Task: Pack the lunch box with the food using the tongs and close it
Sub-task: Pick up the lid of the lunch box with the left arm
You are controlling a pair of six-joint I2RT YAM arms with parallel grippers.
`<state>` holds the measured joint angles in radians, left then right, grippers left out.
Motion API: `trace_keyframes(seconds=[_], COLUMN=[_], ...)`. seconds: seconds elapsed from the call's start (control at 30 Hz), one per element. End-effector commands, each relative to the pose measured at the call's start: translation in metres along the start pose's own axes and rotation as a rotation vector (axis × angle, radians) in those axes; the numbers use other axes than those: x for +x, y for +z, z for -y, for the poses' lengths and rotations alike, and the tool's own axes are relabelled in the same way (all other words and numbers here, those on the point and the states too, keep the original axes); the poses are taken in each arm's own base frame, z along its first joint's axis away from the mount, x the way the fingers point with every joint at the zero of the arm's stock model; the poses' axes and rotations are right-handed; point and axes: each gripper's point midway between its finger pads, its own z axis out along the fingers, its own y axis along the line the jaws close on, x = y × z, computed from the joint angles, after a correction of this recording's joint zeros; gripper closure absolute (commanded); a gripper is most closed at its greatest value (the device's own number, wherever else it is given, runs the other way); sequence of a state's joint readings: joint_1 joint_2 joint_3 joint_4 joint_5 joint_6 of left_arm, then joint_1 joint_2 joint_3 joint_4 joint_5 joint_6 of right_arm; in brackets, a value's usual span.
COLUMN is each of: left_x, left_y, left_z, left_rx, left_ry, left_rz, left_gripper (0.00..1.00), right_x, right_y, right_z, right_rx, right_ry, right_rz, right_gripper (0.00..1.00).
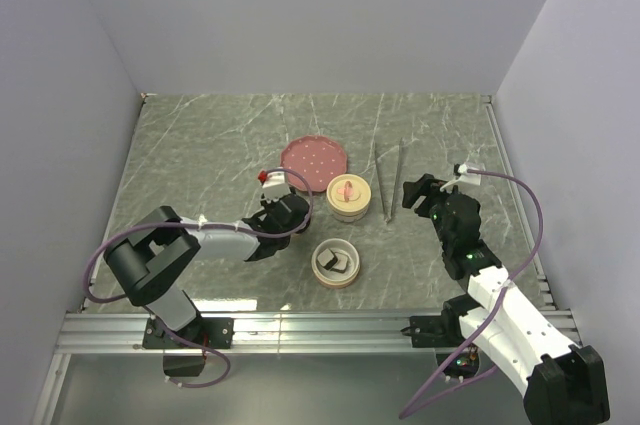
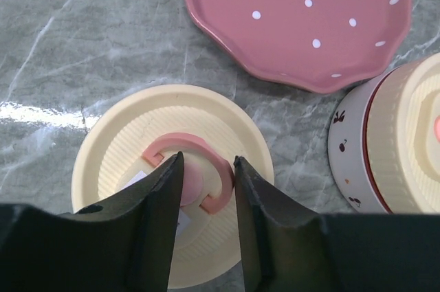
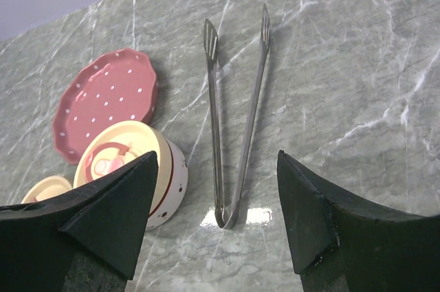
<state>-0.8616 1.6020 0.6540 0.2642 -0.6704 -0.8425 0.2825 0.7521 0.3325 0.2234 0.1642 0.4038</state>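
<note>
The lunch box's open lower bowl holds the food, white blocks with black sides. A second tier stands behind it with a cream lid on. Another cream lid lies on the table, and my left gripper has its jaws closing on either side of that lid's pink handle. The tongs lie flat to the right, joined end nearest me. My right gripper hangs open to the right of the tongs, apart from them.
A pink dotted plate sits behind the containers with nothing on it. Grey walls close off the left, right and back. A metal rail runs along the near edge by the arm bases.
</note>
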Motion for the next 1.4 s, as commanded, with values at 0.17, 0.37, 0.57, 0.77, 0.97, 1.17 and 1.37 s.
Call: trace_keyframes(seconds=[0.17,0.37,0.57,0.77,0.97,1.17,1.37], left_x=[-0.005,-0.015,-0.019,-0.02,-0.031,-0.055,-0.075], left_y=[-0.004,-0.009,-0.013,-0.021,-0.035,-0.063,-0.099], left_z=[-0.011,-0.008,-0.003,0.011,0.023,0.045,0.07], left_rx=[-0.05,-0.026,0.024,0.138,0.238,0.395,0.568], left_ry=[0.065,0.068,0.074,0.114,0.117,0.098,0.065], left_rz=[0.004,0.028,0.042,0.042,0.073,0.119,0.118], left_gripper=[0.67,0.9,1.0,1.0,1.0,1.0,1.0], right_x=[-0.008,-0.009,-0.008,-0.01,-0.016,-0.009,-0.002], right_y=[0.001,0.001,0.001,0.001,-0.005,-0.011,-0.019], right_z=[0.0,0.001,0.002,0.001,-0.027,-0.058,-0.076], right_rx=[0.004,0.01,0.014,0.009,-0.151,-0.339,-0.431], right_ry=[0.011,0.013,0.012,0.009,-0.021,-0.048,-0.073], right_rz=[0.035,0.039,0.036,0.042,0.06,0.024,0.0], right_gripper=[0.23,0.23,0.23,0.23,0.23,0.24,0.26])
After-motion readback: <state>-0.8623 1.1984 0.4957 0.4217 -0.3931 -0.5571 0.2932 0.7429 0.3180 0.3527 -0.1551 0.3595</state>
